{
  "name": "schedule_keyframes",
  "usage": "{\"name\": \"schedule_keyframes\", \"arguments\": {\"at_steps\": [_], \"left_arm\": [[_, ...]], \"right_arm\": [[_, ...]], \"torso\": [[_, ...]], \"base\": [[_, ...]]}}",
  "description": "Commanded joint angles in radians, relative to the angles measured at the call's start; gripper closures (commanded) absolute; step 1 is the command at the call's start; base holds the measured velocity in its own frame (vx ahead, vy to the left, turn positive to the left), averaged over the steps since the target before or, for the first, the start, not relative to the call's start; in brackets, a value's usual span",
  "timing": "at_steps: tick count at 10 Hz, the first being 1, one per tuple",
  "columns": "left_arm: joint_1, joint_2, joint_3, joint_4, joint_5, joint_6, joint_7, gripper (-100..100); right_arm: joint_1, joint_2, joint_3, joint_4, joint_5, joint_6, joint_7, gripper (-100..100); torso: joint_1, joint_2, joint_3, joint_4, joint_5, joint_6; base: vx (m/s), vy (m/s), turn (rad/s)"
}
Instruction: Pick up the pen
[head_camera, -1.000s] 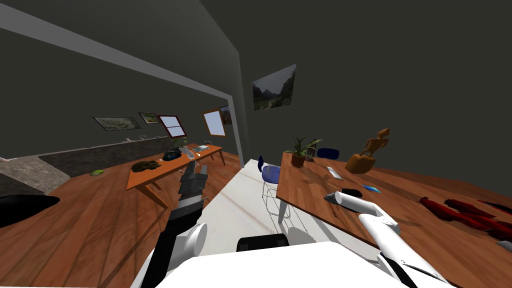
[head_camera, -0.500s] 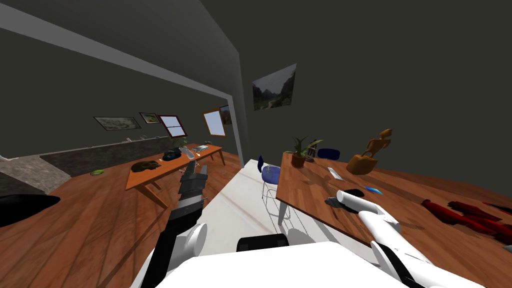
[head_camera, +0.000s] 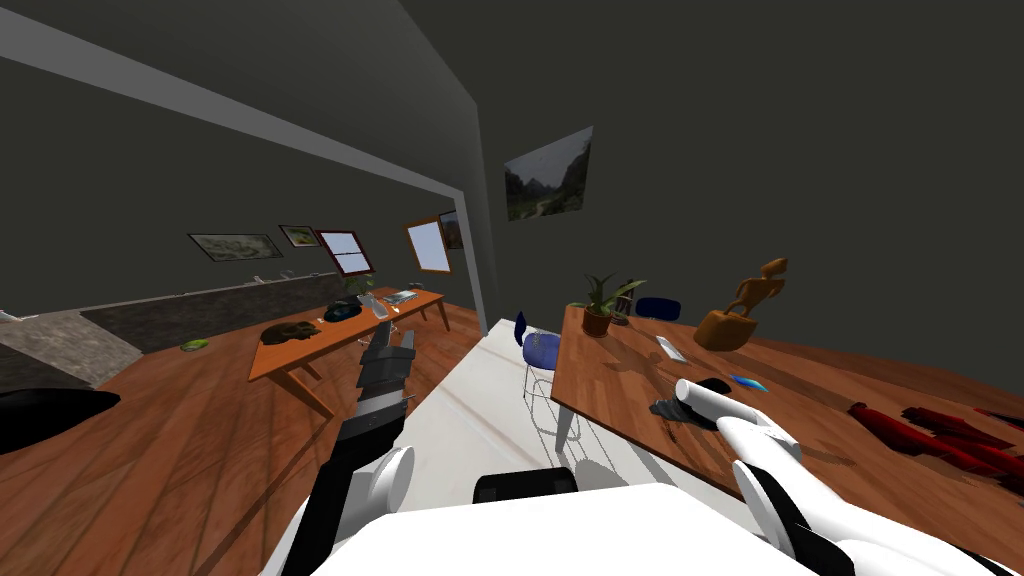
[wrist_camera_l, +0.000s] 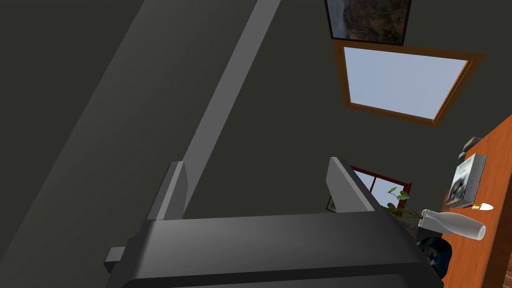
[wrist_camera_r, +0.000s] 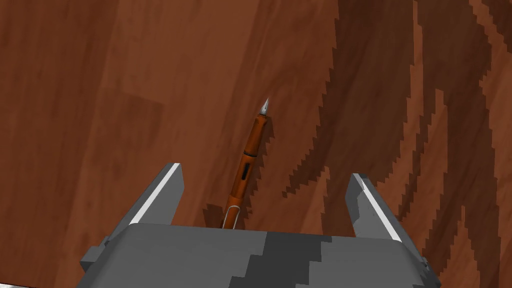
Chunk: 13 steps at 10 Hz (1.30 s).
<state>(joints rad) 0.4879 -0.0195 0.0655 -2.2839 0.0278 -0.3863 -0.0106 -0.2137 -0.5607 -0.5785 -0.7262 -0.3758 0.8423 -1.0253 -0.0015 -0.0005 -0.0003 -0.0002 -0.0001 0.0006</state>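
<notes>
Left claw (wrist_camera_l: 256, 165) is held up over the wooden floor ahead of the robot's left side, well apart from the near worktop (head_camera: 610, 385), and its two fingers (wrist_camera_l: 345, 187) stand wide apart with nothing between them. To its right a blue chair (head_camera: 541, 349) stands at the left end of that worktop, and a potted plant (head_camera: 598, 308) sits on the far left corner. Further right, the right claw (wrist_camera_r: 265, 172) hangs low over the wooden top near its front edge, its fingers spread open and pointing down at the surface. The pen (wrist_camera_r: 247, 159), orange-brown with a silver nib, lies flat on the worktop in the gap between those fingers and touches neither; its clip end is just beside the claw's dark body and its nib points away from it. Beyond the right claw lie a small black object (head_camera: 712, 385) and a small blue one (head_camera: 748, 382), then a brown human-like figure (head_camera: 745, 305), and at the right end a heap of red cloth (head_camera: 930, 428).
</notes>
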Motion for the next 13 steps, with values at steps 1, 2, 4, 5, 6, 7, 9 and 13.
{"name": "schedule_keyframes", "arguments": {"at_steps": [1,2,4,5,6,7,9,13], "left_arm": [[0.0,0.0,0.0,0.0,0.0,0.0,0.0,0],[0.0,0.0,0.0,0.0,0.0,0.0,0.0,0],[0.0,0.0,0.0,0.0,0.0,0.0,0.0,0],[0.0,0.0,0.0,0.0,0.0,0.0,0.0,0],[0.0,0.0,0.0,0.0,0.0,0.0,0.0,0],[0.0,0.0,0.0,0.0,0.0,0.0,0.0,0],[0.0,0.0,0.0,0.0,0.0,0.0,0.0,0],[0.0,0.0,0.0,0.0,0.0,0.0,0.0,0]], "right_arm": [[-0.023,-0.013,-0.015,0.05,-0.01,0.041,-0.032,-100],[-0.023,-0.013,-0.015,0.051,-0.01,0.041,-0.032,-100],[-0.042,-0.025,-0.027,0.092,-0.019,0.071,-0.056,-100],[-0.06,-0.036,-0.038,0.129,-0.026,0.097,-0.077,-100],[-0.076,-0.047,-0.048,0.162,-0.033,0.121,-0.097,-100],[-0.09,-0.057,-0.056,0.191,-0.039,0.141,-0.114,-100],[-0.11,-0.072,-0.069,0.234,-0.048,0.173,-0.14,-100],[-0.104,-0.056,-0.072,0.255,-0.053,0.15,-0.135,-100]], "torso": [[0.0,0.0,0.0,0.0,0.0,0.0],[0.0,0.0,0.0,0.0,0.0,0.0],[0.0,0.0,0.0,0.0,0.0,0.0],[0.0,0.0,0.0,0.0,0.0,0.0],[0.0,0.0,0.0,0.0,0.0,0.0],[-0.001,0.0,0.0,0.0,0.0,0.0],[-0.001,0.0,0.0,0.0,0.0,0.0],[0.001,0.001,0.001,0.0,0.0,0.0]], "base": [[0.019,-0.025,0.002],[0.013,-0.02,0.003],[0.014,-0.021,0.003],[0.011,-0.024,0.001],[0.016,-0.029,0.004],[0.022,-0.035,0.003],[0.02,-0.033,0.003],[0.016,-0.016,-0.013]]}}
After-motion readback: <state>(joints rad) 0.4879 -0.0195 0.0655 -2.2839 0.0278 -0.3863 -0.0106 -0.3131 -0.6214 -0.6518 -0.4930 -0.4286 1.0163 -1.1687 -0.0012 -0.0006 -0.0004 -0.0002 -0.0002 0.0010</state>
